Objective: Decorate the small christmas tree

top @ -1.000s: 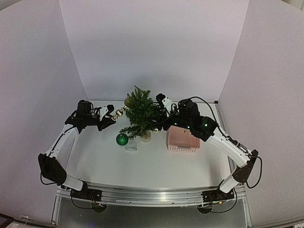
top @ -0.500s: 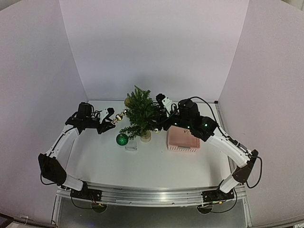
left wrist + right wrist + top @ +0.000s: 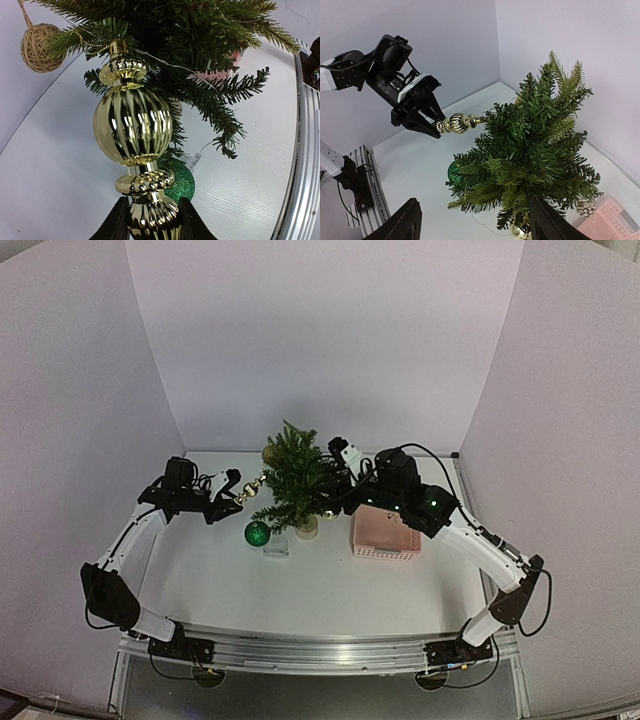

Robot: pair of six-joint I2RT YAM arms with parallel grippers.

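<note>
The small christmas tree [image 3: 297, 478] stands mid-table on a pale round base [image 3: 306, 528]; it fills the right wrist view [image 3: 540, 145] and the top of the left wrist view [image 3: 200, 40]. My left gripper [image 3: 236, 492] is shut on the tail of a ribbed gold finial ornament [image 3: 133, 130], whose cap end touches the tree's left branches; it also shows in the right wrist view [image 3: 457, 123]. My right gripper [image 3: 336, 477] is wide open and empty, its fingers [image 3: 405, 222] spread on both sides of the tree.
A green glitter ball [image 3: 257, 533] lies on the table left of the trunk. A twine ball [image 3: 39, 47] hangs on the tree's far left. A pink basket [image 3: 385, 532] sits right of the tree. A clear light-string plug [image 3: 276, 547] lies by the green ball.
My left gripper has shifted slightly left and back with the gold ornament; the ornament's tip stays at the tree's left branches. The right arm has not moved.
</note>
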